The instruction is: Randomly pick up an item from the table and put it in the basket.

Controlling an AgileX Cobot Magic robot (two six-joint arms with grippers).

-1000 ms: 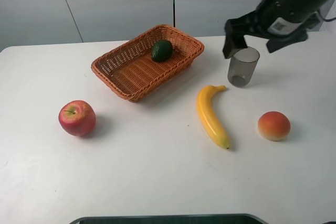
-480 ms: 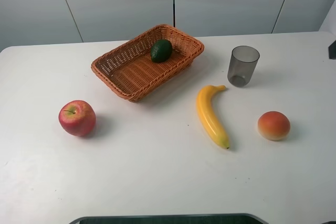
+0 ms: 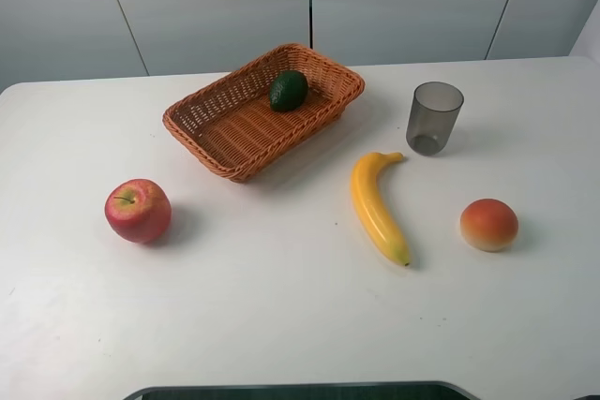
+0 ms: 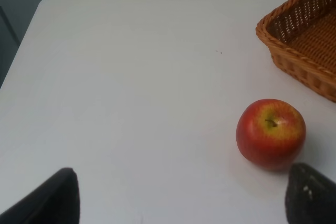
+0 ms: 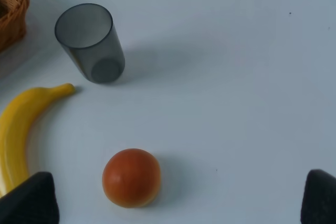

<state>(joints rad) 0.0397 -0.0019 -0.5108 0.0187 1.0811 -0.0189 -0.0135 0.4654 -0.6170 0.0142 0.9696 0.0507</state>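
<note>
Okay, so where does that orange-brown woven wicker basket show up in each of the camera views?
Exterior high: the orange-brown woven wicker basket sits upper centre, left of the grey translucent cup, with the dark green avocado inside.
Left wrist: only a corner of it shows at the picture's edge, beyond the red apple.
Right wrist: a sliver of its rim shows at the edge, near the cup.
Shared landmark: the basket itself.

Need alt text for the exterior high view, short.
A dark green avocado lies in a wicker basket on a white table. Around it: red apple, banana, grey cup, orange-red fruit. No arms visible.
</note>
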